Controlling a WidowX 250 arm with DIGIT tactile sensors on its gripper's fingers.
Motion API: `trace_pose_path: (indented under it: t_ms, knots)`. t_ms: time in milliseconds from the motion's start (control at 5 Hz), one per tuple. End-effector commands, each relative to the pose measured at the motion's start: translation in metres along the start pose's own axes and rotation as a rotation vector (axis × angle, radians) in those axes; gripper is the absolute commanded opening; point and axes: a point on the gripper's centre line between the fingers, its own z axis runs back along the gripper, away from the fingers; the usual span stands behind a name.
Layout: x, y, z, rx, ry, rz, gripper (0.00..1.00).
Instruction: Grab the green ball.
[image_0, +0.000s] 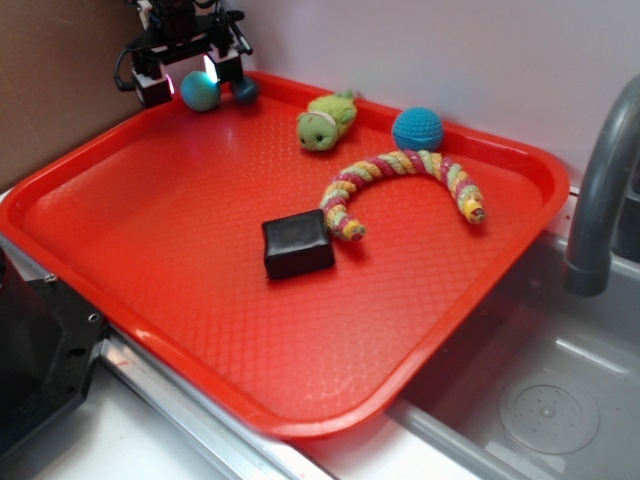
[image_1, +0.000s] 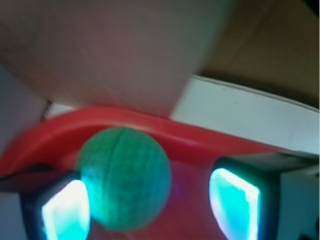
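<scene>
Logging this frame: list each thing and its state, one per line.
hand: open, straddling the green ball
green ball: between the fingers, nearer one, at the tray's far corner
small dark blue object: beside the green ball
blue ball: loose by the far rim
plush animal: lying untouched
striped worm: curled in an arc
black block: flat, mid-tray

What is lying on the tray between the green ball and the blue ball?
In the exterior view, a small dark blue object and the yellow-green plush animal lie between the green ball and the blue ball, near the tray's far rim.

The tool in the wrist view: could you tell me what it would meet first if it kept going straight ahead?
Probably the green ball, already between the open tool's fingers; beyond it lies the red tray's rim. Depth is unclear.
</scene>
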Motion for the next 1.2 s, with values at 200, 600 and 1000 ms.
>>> trace_pose_path:
  t_ms: [200,600,1000]
  knots:
    - [0.000,0.003,-0.007,0.010,-0.034,-0.063,1.00]
    - [-0.005,0.006,-0.014,0.029,-0.044,-0.081,0.00]
    - [-0.006,0.008,-0.011,0.021,-0.054,-0.090,0.00]
